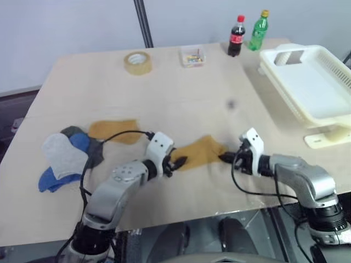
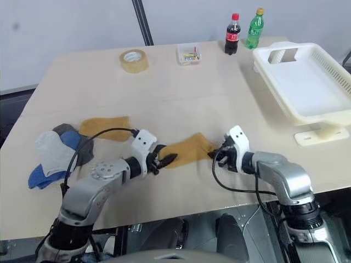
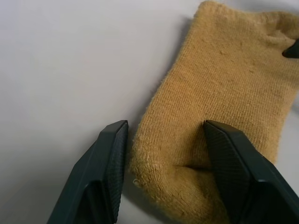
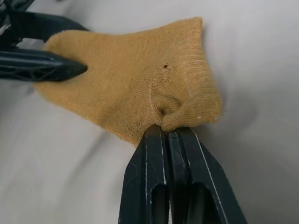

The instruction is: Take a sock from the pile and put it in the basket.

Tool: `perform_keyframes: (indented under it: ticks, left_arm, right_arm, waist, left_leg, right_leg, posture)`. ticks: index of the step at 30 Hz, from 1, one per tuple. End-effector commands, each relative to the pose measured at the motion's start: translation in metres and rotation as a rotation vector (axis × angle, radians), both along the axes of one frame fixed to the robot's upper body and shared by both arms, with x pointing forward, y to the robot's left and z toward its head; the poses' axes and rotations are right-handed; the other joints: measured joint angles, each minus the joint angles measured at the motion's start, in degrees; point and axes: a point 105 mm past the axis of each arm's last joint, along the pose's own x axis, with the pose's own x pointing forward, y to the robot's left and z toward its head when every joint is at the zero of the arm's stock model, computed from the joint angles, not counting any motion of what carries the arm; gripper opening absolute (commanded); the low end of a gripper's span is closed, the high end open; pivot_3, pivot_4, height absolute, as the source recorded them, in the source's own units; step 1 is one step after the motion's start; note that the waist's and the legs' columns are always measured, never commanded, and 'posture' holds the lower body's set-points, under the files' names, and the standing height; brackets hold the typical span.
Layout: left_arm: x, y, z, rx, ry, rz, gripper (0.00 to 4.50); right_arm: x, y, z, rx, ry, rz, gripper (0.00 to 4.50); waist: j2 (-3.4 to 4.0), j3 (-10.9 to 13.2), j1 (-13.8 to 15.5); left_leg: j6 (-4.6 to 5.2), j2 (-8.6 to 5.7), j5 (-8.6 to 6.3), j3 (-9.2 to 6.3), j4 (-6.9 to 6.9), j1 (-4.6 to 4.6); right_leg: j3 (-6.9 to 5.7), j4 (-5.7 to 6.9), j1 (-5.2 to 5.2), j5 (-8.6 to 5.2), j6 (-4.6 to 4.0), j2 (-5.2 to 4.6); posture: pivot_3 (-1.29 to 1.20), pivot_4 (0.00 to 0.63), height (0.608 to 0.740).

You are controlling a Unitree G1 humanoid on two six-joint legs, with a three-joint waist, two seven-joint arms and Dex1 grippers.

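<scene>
A mustard-yellow sock (image 1: 200,152) lies flat on the table between my two grippers. My right gripper (image 4: 168,133) is shut on a pinched fold at the sock's right end. My left gripper (image 3: 164,125) is open at the sock's left end, with one finger (image 3: 238,172) over the fabric and the other on the bare table beside it. The pile (image 1: 68,156) of grey and blue socks sits to the left, with another mustard sock (image 1: 112,130) beside it. The white basket (image 1: 334,71) stands empty at the far right of the table.
A tape roll (image 1: 137,62), a small clear box (image 1: 193,56), a cola bottle (image 1: 236,36) and a green bottle (image 1: 259,30) stand along the far edge. A white block (image 1: 326,139) lies under the basket's near corner. The table's front edge runs just below both grippers.
</scene>
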Motion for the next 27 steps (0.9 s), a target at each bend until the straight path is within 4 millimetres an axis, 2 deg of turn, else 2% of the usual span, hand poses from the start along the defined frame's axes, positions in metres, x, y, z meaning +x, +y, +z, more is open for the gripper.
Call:
perform_keyframes:
  ticks: [1,2,4,6,9,14,16,18,22,25,27]
  left_arm:
    - [-0.005,0.005,-0.004,0.022,0.016,0.024,2.74]
    - [-0.005,0.007,-0.005,0.024,0.012,0.032,2.74]
    - [0.0,0.008,-0.004,0.027,-0.014,0.061,2.74]
    - [0.007,0.005,0.004,0.016,-0.089,0.061,2.74]
    - [0.012,0.007,0.011,-0.004,-0.137,0.085,2.74]
    - [0.011,0.01,0.008,0.016,-0.133,0.064,2.74]
    - [0.016,0.012,0.015,0.018,-0.181,0.084,2.74]
    - [0.026,0.016,0.029,-0.01,-0.254,0.137,2.74]
    - [0.053,0.051,0.053,-0.006,-0.384,0.376,2.74]
    - [0.061,0.081,0.056,0.075,-0.413,0.511,2.74]
    - [0.062,0.092,0.055,0.123,-0.421,0.543,2.74]
  right_arm:
    - [-0.011,-0.003,0.003,-0.012,0.025,-0.036,0.05]
    - [-0.012,-0.003,0.004,-0.009,0.026,-0.041,0.05]
    - [-0.01,-0.003,0.007,-0.005,0.001,-0.06,0.64]
    - [-0.015,0.0,0.008,-0.001,-0.011,-0.03,1.42]
    - [-0.022,-0.004,0.015,-0.01,-0.036,0.039,2.85]
    - [-0.022,-0.016,0.034,-0.023,-0.11,0.106,2.85]
    - [-0.021,-0.025,0.041,-0.035,-0.143,0.127,2.85]
    - [-0.013,-0.03,0.056,-0.044,-0.274,0.153,2.85]
    - [-0.004,-0.027,0.081,0.007,-0.441,0.211,2.85]
    - [0.001,-0.024,0.091,0.042,-0.484,0.211,2.85]
    - [0.003,-0.024,0.091,0.046,-0.491,0.211,2.85]
  waist:
    - [0.03,-0.03,0.01]
    - [0.06,-0.05,-0.02]
    - [0.05,-0.08,-0.05]
    - [0.06,-0.08,0.02]
    - [0.05,-0.07,0.24]
    - [0.04,-0.07,0.27]
    - [0.04,-0.07,0.32]
    - [0.02,-0.06,0.36]
    - [-0.03,-0.03,0.44]
    - [-0.03,-0.03,0.17]
    - [-0.05,-0.02,0.19]
  left_leg:
    - [0.0,0.01,0.0,0.0,-0.01,0.02]
    - [0.0,0.01,0.0,0.01,-0.01,0.04]
    - [0.0,0.01,0.0,0.03,-0.01,0.11]
    - [0.0,0.01,0.0,0.03,-0.02,0.11]
    - [0.0,0.0,0.0,0.02,-0.01,0.07]
    - [0.0,0.0,0.0,0.02,-0.03,0.06]
    - [0.0,0.0,0.0,0.02,-0.04,0.05]
    - [0.01,0.0,-0.01,0.03,-0.04,0.05]
    - [0.0,0.01,0.0,0.04,-0.02,0.06]
    - [-0.01,0.07,0.0,0.05,-0.03,0.06]
    - [0.0,0.06,0.0,0.05,-0.04,0.03]
  right_leg:
    - [0.0,0.0,0.02,0.0,0.0,0.01]
    - [0.0,0.0,0.03,0.0,0.0,0.0]
    - [0.01,0.0,0.11,0.0,0.0,0.01]
    - [0.01,0.0,0.11,0.0,0.0,0.01]
    - [-0.02,-0.03,0.11,0.0,0.0,-0.01]
    - [-0.02,-0.04,0.09,0.0,0.01,0.0]
    - [-0.02,-0.05,0.08,0.0,0.01,-0.01]
    - [-0.02,-0.07,0.1,0.0,0.01,-0.02]
    - [-0.04,-0.06,0.1,0.01,0.02,0.0]
    - [-0.03,-0.06,0.08,0.01,0.02,0.03]
    - [-0.02,-0.1,0.06,0.01,0.01,0.03]
  posture:
    - [0.0,0.15,0.74]
    - [0.0,0.15,0.74]
    - [0.0,0.15,0.74]
    - [0.0,0.15,0.74]
    - [0.0,0.15,0.74]
    - [0.0,0.15,0.74]
    - [0.0,0.15,0.74]
    - [0.0,0.15,0.74]
    - [0.0,0.15,0.74]
    - [0.0,0.15,0.74]
    - [0.0,0.15,0.74]
